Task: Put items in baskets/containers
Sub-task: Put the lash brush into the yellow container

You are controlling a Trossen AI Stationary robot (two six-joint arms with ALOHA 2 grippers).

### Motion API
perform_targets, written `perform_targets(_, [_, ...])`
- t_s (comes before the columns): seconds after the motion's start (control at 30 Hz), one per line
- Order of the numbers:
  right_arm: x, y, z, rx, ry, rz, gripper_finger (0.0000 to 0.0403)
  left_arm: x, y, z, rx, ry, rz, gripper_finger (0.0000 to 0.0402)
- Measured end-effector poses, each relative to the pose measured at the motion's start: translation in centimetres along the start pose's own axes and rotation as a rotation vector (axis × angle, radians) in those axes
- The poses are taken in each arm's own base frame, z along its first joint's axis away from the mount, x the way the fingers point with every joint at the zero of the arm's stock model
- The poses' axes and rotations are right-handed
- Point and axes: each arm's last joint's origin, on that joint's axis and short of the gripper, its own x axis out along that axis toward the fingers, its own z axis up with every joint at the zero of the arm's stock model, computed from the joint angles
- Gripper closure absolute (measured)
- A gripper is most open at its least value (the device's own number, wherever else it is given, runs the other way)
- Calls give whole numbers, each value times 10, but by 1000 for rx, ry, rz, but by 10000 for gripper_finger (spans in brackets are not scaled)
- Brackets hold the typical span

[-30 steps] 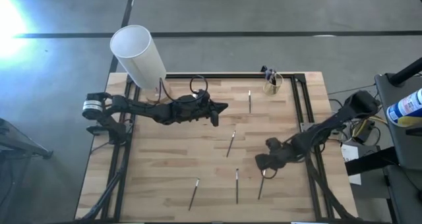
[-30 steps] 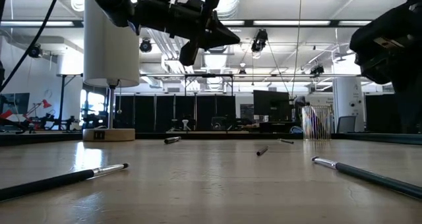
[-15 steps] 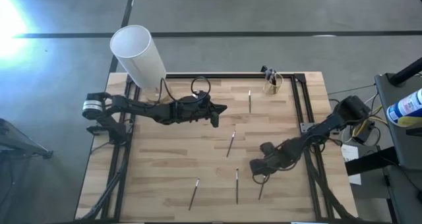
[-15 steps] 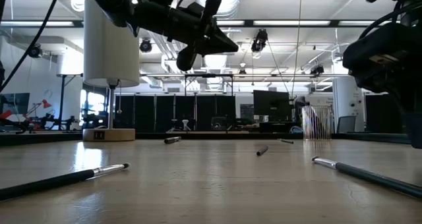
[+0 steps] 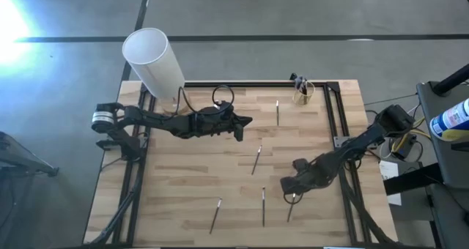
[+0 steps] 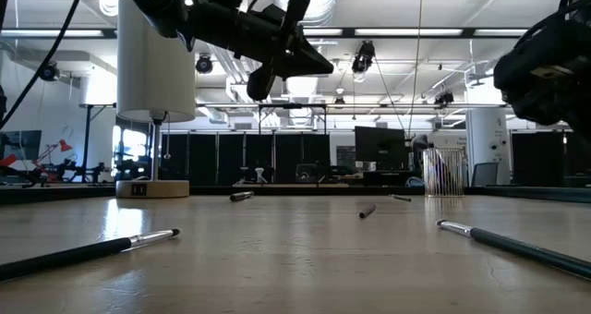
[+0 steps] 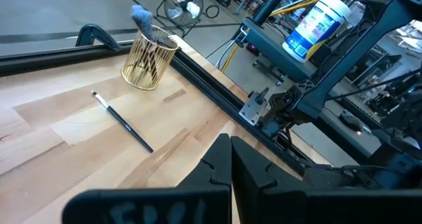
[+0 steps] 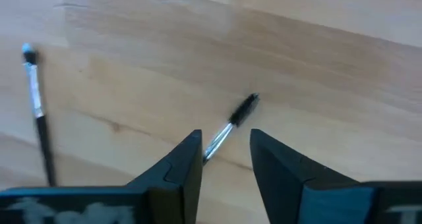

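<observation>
Several thin brush-like sticks lie flat on the wooden table: one (image 5: pixel 278 111) at the far side, one (image 5: pixel 257 160) in the middle, and three near the front edge (image 5: pixel 215 214), (image 5: pixel 264 206), (image 5: pixel 291 205). The small yellowish cup (image 5: pixel 303 93) stands at the far right corner with a few items upright in it. My right gripper (image 5: pixel 289 189) hangs open, pointing down over the near-right stick; in the right wrist view its fingers stand on either side of that stick (image 8: pixel 227 128), whose dark tip (image 8: pixel 245 108) lies beyond them. My left gripper (image 5: pixel 248 121) is shut, held high and level over the table's far middle.
A tall white cylinder (image 5: pixel 154 62) stands on a base at the far left corner. A black rail (image 5: pixel 333 124) runs along the table's right edge. A white-and-blue bottle (image 5: pixel 451 121) sits off the table to the right. Bare wood lies between the sticks.
My right gripper has shifted slightly toward the table's near edge over the near-right stick and tipped more steeply downward. The sticks and the cup lie as before.
</observation>
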Motion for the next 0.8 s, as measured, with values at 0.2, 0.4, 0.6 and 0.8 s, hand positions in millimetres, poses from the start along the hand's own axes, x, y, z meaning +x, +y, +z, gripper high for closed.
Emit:
perform_targets(0.2, [7,0,2,21,-62,-15,260,0,1,-1,2,8,6,402])
perform_targets(0.4, [14,0,3,16,-71,-35,285,0,1,-2,2,23,12,402])
perform_targets(0.6, [17,3,2,-13,-81,-8,336,0,1,-2,-24,36,-5,402])
perform_targets(0.8, [13,3,3,-75,-113,21,389,0,2,-2,-95,36,-3,402])
